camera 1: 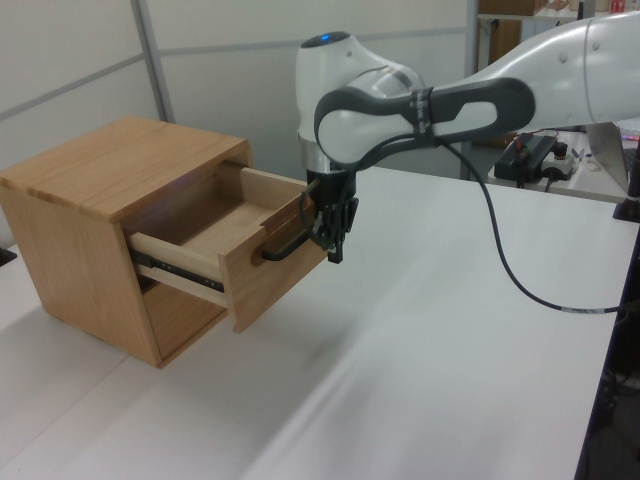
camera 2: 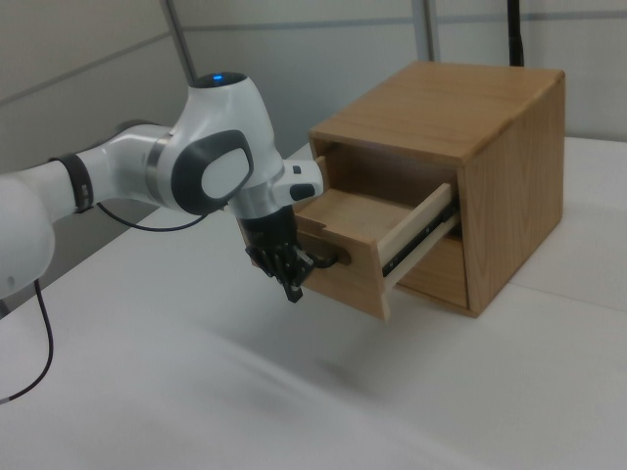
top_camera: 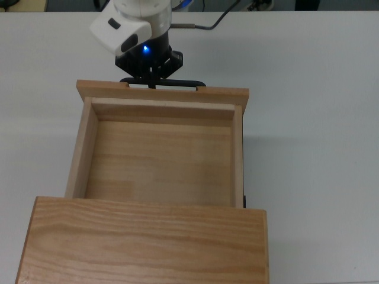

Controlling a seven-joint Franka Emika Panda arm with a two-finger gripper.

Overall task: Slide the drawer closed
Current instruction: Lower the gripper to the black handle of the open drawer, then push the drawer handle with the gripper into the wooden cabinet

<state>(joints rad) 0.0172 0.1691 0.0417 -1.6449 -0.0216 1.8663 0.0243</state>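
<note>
- The drawer (top_camera: 160, 154) stands pulled well out of the cabinet (camera 1: 95, 200), its tray empty, its front panel (camera 1: 275, 270) facing the arm.
- The gripper (camera 1: 333, 232) sits right at the black bar handle (top_camera: 163, 82), its fingers pressed together with nothing pinched between them.
- The drawer looks like stiff, light wood on metal side rails (camera 2: 416, 240), so it should roll easily under a steady push.
- A grasp seems needless; pressing flat on the front panel near the handle's middle would likely keep it from skewing.
- The cabinet rests on the white surface (top_camera: 314, 118) and might shift if shoved hard.
</note>
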